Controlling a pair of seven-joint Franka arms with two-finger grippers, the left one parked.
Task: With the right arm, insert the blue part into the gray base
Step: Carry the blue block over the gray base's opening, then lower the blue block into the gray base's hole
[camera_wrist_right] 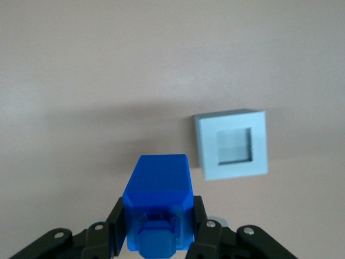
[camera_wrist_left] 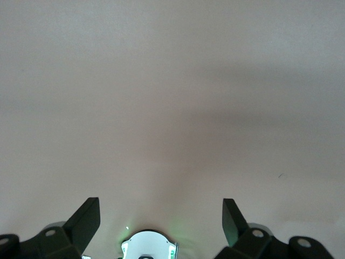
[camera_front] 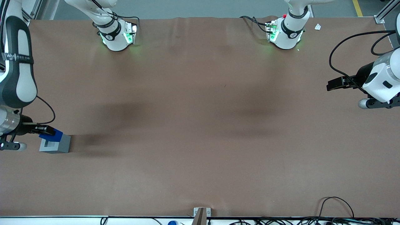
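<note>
- The small bright-blue plastic block [camera_wrist_right: 158, 200], the blue part, sat clamped between the two black fingers [camera_wrist_right: 209, 232] of the right arm's black two-finger gripper [camera_wrist_right: 159, 237], which were drawn in narrow against its two sides.
- In the front view the blue part [camera_front: 49, 135] was held above the table, just off the upper corner of the light-gray cube-like box [camera_front: 55, 143], overlapping that corner in the picture; whether the two touched could not be told.
- The gray base, seen from the wrist camera [camera_wrist_right: 232, 144], showed its square recess open and unfilled, and the blue part was not in it.
- In the wrist view the gray base lay at about two o'clock from the blue part, with bare tabletop between them.
- The gripper [camera_front: 42, 128] reached in from the working arm's end of the table, at about ten o'clock from the gray base in the front view.
- The white jointed right arm with black inlaid panels [camera_front: 17, 62] stood above the gripper at that table end, a lettered band around it and a thin black cable looping down to the wrist.
- The gray base rested on the brown table surface [camera_front: 200, 131], nearer the front camera than the arm's mounting base, and cast a dark shadow toward three o'clock.
</note>
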